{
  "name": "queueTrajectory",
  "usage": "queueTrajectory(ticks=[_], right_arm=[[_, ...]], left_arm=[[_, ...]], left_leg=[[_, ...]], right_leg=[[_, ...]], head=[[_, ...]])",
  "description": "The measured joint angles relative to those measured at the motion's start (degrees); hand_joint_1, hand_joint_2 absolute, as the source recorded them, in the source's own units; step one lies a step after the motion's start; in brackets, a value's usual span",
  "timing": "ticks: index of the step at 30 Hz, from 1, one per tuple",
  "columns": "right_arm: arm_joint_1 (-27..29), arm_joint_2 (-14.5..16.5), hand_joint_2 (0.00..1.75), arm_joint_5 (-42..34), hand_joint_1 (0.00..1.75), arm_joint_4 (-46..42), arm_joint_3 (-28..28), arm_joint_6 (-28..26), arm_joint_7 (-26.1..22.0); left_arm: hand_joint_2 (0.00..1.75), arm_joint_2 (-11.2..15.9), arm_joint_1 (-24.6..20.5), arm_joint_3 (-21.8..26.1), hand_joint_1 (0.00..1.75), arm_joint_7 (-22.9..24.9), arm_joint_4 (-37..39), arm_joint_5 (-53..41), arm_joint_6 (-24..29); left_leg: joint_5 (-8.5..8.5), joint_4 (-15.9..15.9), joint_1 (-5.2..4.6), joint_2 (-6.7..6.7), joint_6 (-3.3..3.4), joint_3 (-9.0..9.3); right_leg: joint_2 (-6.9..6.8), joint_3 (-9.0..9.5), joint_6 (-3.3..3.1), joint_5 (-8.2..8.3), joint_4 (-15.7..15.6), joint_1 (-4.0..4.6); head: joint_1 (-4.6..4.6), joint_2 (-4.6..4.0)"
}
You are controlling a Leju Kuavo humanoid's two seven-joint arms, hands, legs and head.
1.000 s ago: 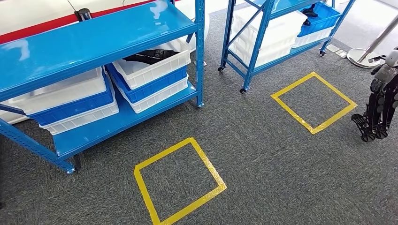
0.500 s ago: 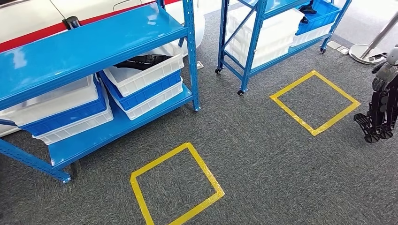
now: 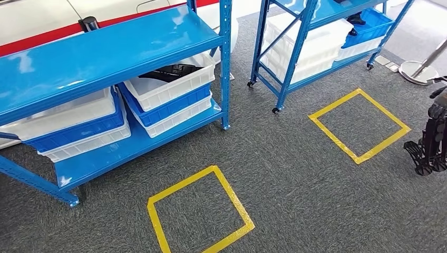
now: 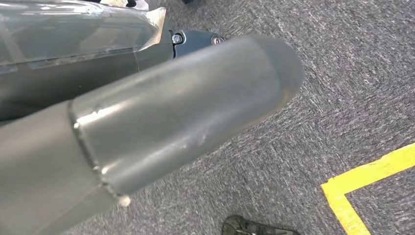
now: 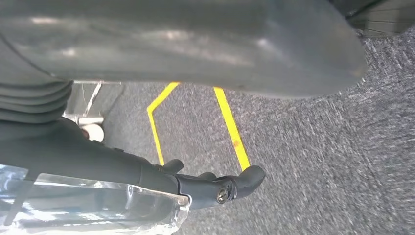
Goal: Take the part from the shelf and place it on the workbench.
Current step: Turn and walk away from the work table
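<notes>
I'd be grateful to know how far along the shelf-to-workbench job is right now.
Done: nothing yet. A black item, likely the part, lies in the white bin on the blue shelf. In hand: the robot stands facing the shelf, and its right robot hand hangs beside it, holding nothing. Left: reaching in, grasping the part and carrying it to the workbench.

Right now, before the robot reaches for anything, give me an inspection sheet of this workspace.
Surface: grey carpet with near yellow tape square and far yellow tape square; workbench: nothing seen.
Job's things: black part lies in the top white bin on the near blue shelf.
Clutter: nothing seen.
Hands: left hand over carpet, grip unclear; right hand holds nothing, thumb and fingers apart.
Cables: nothing seen.
Surroundings: second blue shelf with bins; dark robot figure; round stand base.
</notes>
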Motion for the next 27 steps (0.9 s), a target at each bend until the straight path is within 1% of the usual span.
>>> queueTrajectory(ticks=[1, 2, 3, 4, 5, 6, 7, 8, 9, 10, 11, 12, 13, 14, 15, 16, 17, 18, 19, 20, 21, 22, 23, 24, 25, 26, 27], right_arm=[[0.1, 0.0, 0.0, 0.0, 0.0, 0.0, 0.0, 0.0, 0.0], [0.1, -0.1, 0.0, 0.0, 0.0, 0.0, 0.0, 0.0, 0.0], [0.1, -0.1, 0.0, 0.0, 0.0, 0.1, 0.0, 0.0, 0.0], [0.0, -0.1, 0.0, 0.0, 0.0, 0.1, 0.0, 0.0, 0.0], [-0.1, -0.1, 0.0, 0.1, 0.0, 0.1, 0.0, 0.0, 0.0], [-0.2, -0.1, 0.0, 0.1, 0.0, 0.1, 0.0, 0.0, 0.0], [-0.2, -0.1, 0.0, 0.1, 0.0, 0.1, 0.0, 0.0, 0.0], [-0.2, -0.1, 0.0, 0.1, 0.0, 0.1, 0.0, 0.0, 0.0], [-0.2, 0.0, 0.0, 0.1, 0.0, 0.1, 0.0, 0.1, 0.0], [-0.1, 0.0, 0.0, 0.1, 0.0, 0.1, 0.0, 0.1, 0.0], [-0.1, 0.0, 0.0, 0.1, 0.0, 0.1, 0.0, 0.1, 0.0], [-0.1, 0.0, 0.0, 0.1, 0.0, 0.1, 0.0, 0.1, 0.0], [0.0, 0.0, 0.0, 0.1, 0.0, 0.1, 0.0, 0.1, 0.0], [0.0, 0.0, 0.0, 0.1, 0.0, 0.1, 0.0, 0.2, 0.0], [-0.1, 0.0, 0.0, 0.1, 0.0, 0.1, 0.0, 0.3, 0.0], [-0.1, 0.0, 0.0, 0.1, 0.0, 0.1, 0.0, 0.4, 0.0], [-0.1, 0.1, 0.0, 0.1, 0.0, 0.1, 0.0, 0.5, 0.1], [-0.1, 0.1, 0.0, 0.1, 0.0, 0.1, 0.0, 0.5, 0.1], [-0.1, 0.2, 0.0, 0.1, 0.0, 0.1, 0.0, 0.5, 0.1], [-0.1, 0.2, 0.0, 0.1, 0.0, 0.1, 0.0, 0.5, 0.1], [-0.1, 0.2, 0.0, 0.1, 0.0, 0.1, 0.0, 0.5, 0.2], [-0.2, 0.3, 0.0, 0.2, 0.0, 0.1, 0.0, 0.5, 0.2], [-0.2, 0.3, 0.0, 0.2, 0.0, 0.1, 0.0, 0.5, 0.2], [-0.2, 0.3, 0.0, 0.3, 0.0, 0.1, 0.0, 0.5, 0.3], [-0.2, 0.3, 0.0, 0.4, 0.0, 0.1, 0.0, 0.5, 0.4], [-0.1, 0.3, 0.0, 0.5, 0.0, 0.1, 0.0, 0.6, 0.4], [-0.1, 0.2, 0.0, 0.6, 0.0, 0.1, 0.0, 0.6, 0.4]], left_arm=[[0.0, 0.0, 0.0, 0.0, 0.0, 0.0, 0.0, 0.0, 0.0], [0.0, 0.0, 0.0, 0.0, 0.0, 0.0, 0.0, 0.0, 0.0], [0.0, 0.0, 0.0, 0.0, 0.0, 0.0, 0.0, 0.0, 0.0], [0.0, 0.0, 0.0, 0.0, 0.0, 0.0, 0.0, 0.0, 0.0], [0.0, 0.0, 0.0, 0.0, 0.0, 0.0, 0.0, 0.0, 0.0], [0.0, 0.1, 0.0, 0.1, 0.0, 0.0, 0.0, 0.0, 0.0], [0.0, 0.1, 0.0, 0.1, 0.0, 0.0, 0.0, 0.1, 0.1], [0.0, 0.1, 0.0, 0.1, 0.0, 0.0, 0.0, 0.1, 0.1], [0.0, 0.1, 0.0, 0.1, 0.0, 0.0, 0.0, 0.1, 0.1], [0.0, 0.1, 0.0, 0.1, 0.0, 0.0, 0.0, 0.1, 0.1], [0.0, 0.1, -0.1, 0.1, 0.0, 0.0, 0.0, 0.1, 0.1], [0.0, 0.1, -0.1, 0.1, 0.0, 0.0, 0.0, 0.2, 0.1], [0.0, 0.1, 0.0, 0.1, 0.0, 0.0, 0.0, 0.2, 0.1], [0.0, 0.1, 0.0, 0.1, 0.0, 0.0, 0.0, 0.3, 0.0], [0.0, 0.1, 0.0, 0.1, 0.0, 0.0, 0.0, 0.3, 0.0], [0.0, 0.1, 0.0, 0.1, 0.0, 0.0, 0.0, 0.3, 0.0], [0.0, 0.1, -0.1, 0.1, 0.0, 0.0, 0.0, 0.3, 0.0], [0.0, 0.1, -0.2, 0.1, 0.0, 0.0, 0.0, 0.3, 0.0], [0.0, 0.1, -0.3, 0.1, 0.0, 0.1, 0.0, 0.3, 0.0], [0.0, 0.1, -0.4, 0.1, 0.0, 0.3, 0.0, 0.3, 0.0], [0.0, 0.1, -0.4, 0.1, 0.0, 0.4, 0.0, 0.4, 0.0], [0.0, 0.0, -0.4, 0.1, 0.0, 0.6, 0.0, 0.5, 0.0], [0.0, 0.0, -0.3, 0.2, 0.0, 0.9, 0.0, 0.6, 0.0], [0.0, 0.0, -0.3, 0.3, 0.0, 1.2, 0.0, 0.7, 0.0], [0.0, 0.0, -0.4, 0.3, 0.0, 1.6, 0.1, 0.8, 0.0], [0.0, 0.0, -0.4, 0.4, 0.0, 1.9, 0.1, 1.0, 0.1], [0.0, 0.0, -0.4, 0.4, 0.0, 2.1, 0.1, 1.1, 0.1]], left_leg=[[-0.35, 0.2, 0.15, -0.52, -0.39, 0.16], [-0.88, 0.7, 0.13, -1.04, -0.83, 0.22], [-1.35, 1.1, 0.08, -1.44, -1.24, 0.19], [-1.72, 1.3, 0.05, -1.74, -1.59, 0.09], [-1.96, 1.5, 0.07, -2.01, -1.84, 0.05], [-2.04, 1.5, 0.29, -2.21, -2.03, 0.06], [-2.31, 1.8, 0.46, -1.92, -2.25, -0.03], [-3.02, 3.0, 0.57, -1.23, -2.51, -0.53], [-4.25, 5.4, 0.65, -0.32, -2.8, -1.63], [-5.84, 8.7, 0.68, 0.72, -3.08, -3.39], [-7.44, 12.6, 0.75, 1.34, -3.31, -5.57], [-8.46, 16.0, 0.84, 1.64, -3.46, -7.61], [-8.49, 17.7, 0.9, 1.81, -3.51, -8.94], [-7.38, 17.4, 0.93, 2.0, -3.44, -9.24], [-5.36, 14.9, 0.92, 2.3, -3.24, -8.39], [-3.06, 11.2, 0.84, 2.99, -2.89, -6.78], [-1.38, 7.4, 0.59, 4.1, -2.55, -5.08], [-0.39, 4.7, 0.31, 4.95, -2.21, -3.84], [-0.14, 3.2, 0.02, 5.53, -1.94, -3.25], [-0.3, 2.8, -0.24, 5.55, -1.78, -3.16], [-0.2, 2.5, -0.37, 4.87, -1.48, -3.15], [0.1, 2.1, -0.26, 4.28, -1.22, -2.84], [0.48, 1.4, -0.16, 3.68, -0.86, -2.43], [0.9, 0.8, -0.02, 3.09, -0.47, -2.02], [1.2, 0.4, 0.13, 2.58, -0.24, -1.73], [1.27, 0.3, 0.07, 2.01, -0.02, -1.69], [1.28, 0.3, 0.04, 1.38, 0.07, -1.7]], right_leg=[[0.56, 1.43, 0.69, 2.12, -4.0, -0.36], [1.08, 2.78, 0.97, 3.75, -7.5, -0.6], [1.5, 3.76, 0.84, 4.73, -9.9, -0.79], [1.79, 4.24, 0.42, 5.04, -11.0, -0.83], [1.54, 4.38, -0.19, 4.97, -11.0, -0.69], [1.24, 4.47, -0.74, 4.94, -11.0, -0.75], [0.96, 4.59, -1.12, 4.9, -11.1, -0.76], [0.63, 4.74, -1.55, 4.85, -11.1, -0.81], [0.24, 4.9, -1.95, 4.77, -11.2, -0.87], [-0.17, 5.05, -2.26, 4.62, -11.2, -0.76], [-0.62, 5.15, -2.56, 4.46, -11.2, -0.65], [-1.08, 5.26, -2.74, 4.31, -11.2, -0.54], [-1.54, 5.4, -2.85, 4.16, -11.2, -0.47], [-1.97, 5.59, -2.88, 3.99, -11.2, -0.41], [-2.4, 5.85, -2.84, 3.81, -11.2, -0.37], [-2.79, 6.14, -2.75, 3.62, -11.2, -0.33], [-3.17, 6.43, -2.55, 3.4, -11.2, -0.19], [-3.57, 6.65, -2.32, 3.21, -11.2, -0.06], [-3.98, 6.81, -2.03, 3.04, -11.3, 0.04], [-4.43, 6.95, -1.71, 2.9, -11.3, 0.1], [-4.93, 7.21, -1.4, 2.86, -11.6, 0.09], [-5.11, 7.4, -1.08, 2.75, -11.6, 0.09], [-4.54, 7.35, -0.92, 2.32, -11.1, 0.1], [-3.57, 6.74, -0.97, 1.44, -9.6, 0.13], [-2.34, 5.42, -1.22, 0.11, -6.8, 0.1], [-1.27, 3.55, -1.51, -1.43, -3.2, 0.06], [-0.82, 1.56, -1.65, -2.7, 0.4, 0.04]], head=[[0.09, 0.0], [0.2, 0.0], [0.23, 0.0], [0.25, 0.0], [0.19, 0.0], [0.11, -0.01], [0.09, -0.01], [-0.01, -0.01], [-0.08, -0.01], [-0.16, 0.0], [-0.22, 0.0], [-0.21, 0.0], [-0.22, 0.0], [-0.22, 0.0], [-0.22, 0.0], [-0.22, 0.0], [-0.21, 0.0], [-0.19, 0.0], [-0.17, 0.0], [-0.15, 0.0], [-0.18, 0.0], [-0.15, 0.0], [-0.1, 0.0], [-0.01, 0.0], [0.12, 0.0], [0.19, 0.0], [0.25, 0.0]])
